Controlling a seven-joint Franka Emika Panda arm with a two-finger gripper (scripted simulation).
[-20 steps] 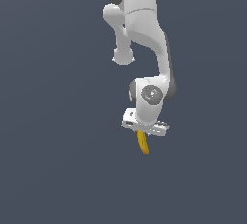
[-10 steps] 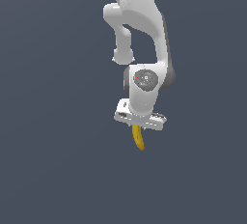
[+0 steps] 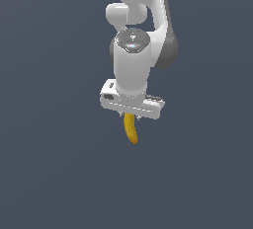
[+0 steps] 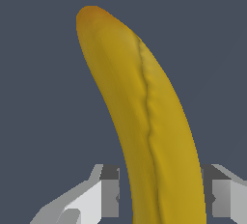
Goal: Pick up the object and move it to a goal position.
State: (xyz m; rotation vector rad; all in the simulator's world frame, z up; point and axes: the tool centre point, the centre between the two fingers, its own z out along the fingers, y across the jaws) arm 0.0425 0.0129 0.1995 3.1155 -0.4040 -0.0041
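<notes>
In the exterior view the white arm (image 3: 133, 60) reaches down from the top of the frame, its claw (image 3: 130, 117) clamped on the upper end of the banana (image 3: 130, 130). The fruit hangs below the claw's white body, curving slightly toward the exterior view's right, with its browner tip lowest, against a plain dark grey-blue backdrop. In the wrist view the banana (image 4: 144, 121) fills the frame, lengthwise ridge showing, orange-brown end far from the camera, and one finger (image 4: 108, 191) pressing each side of it.
</notes>
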